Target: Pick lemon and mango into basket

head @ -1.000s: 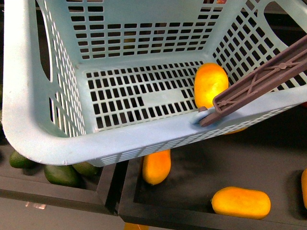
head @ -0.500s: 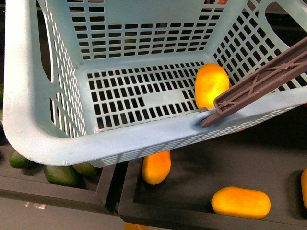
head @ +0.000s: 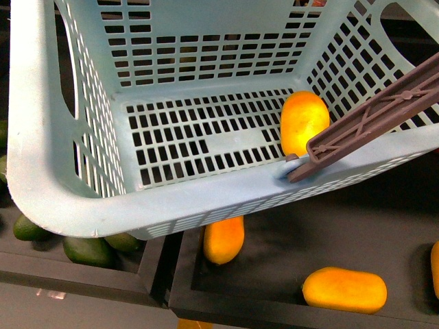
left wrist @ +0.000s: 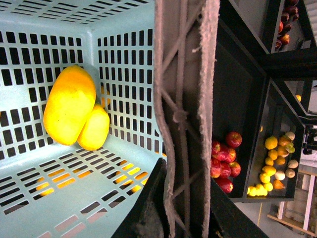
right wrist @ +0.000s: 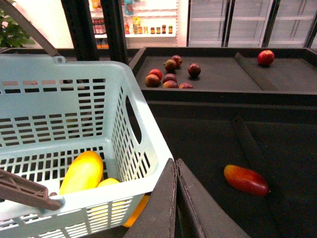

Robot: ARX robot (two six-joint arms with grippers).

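**Mango and lemon lie in the basket**

The right gripper shows in its wrist view as two dark fingers pressed together, clenched on nothing. Just beside the jaws, on the side toward the basket, the mango lies on the slotted floor with the lemon touching it, tucked in the corner nearest the jaws. The left gripper's dark fingers show at the bottom of its wrist view; the brown handle fills the middle there, gripped between them. Beyond it the mango and lemon rest against each other.

In the front view the handle crosses the near rim. Below the basket two loose orange fruits lie in a dark tray, and green fruits sit in the tray beside it.

Farther from the right jaws lie a red-orange fruit and red apples on dark shelves. Glass-doored coolers stand behind.
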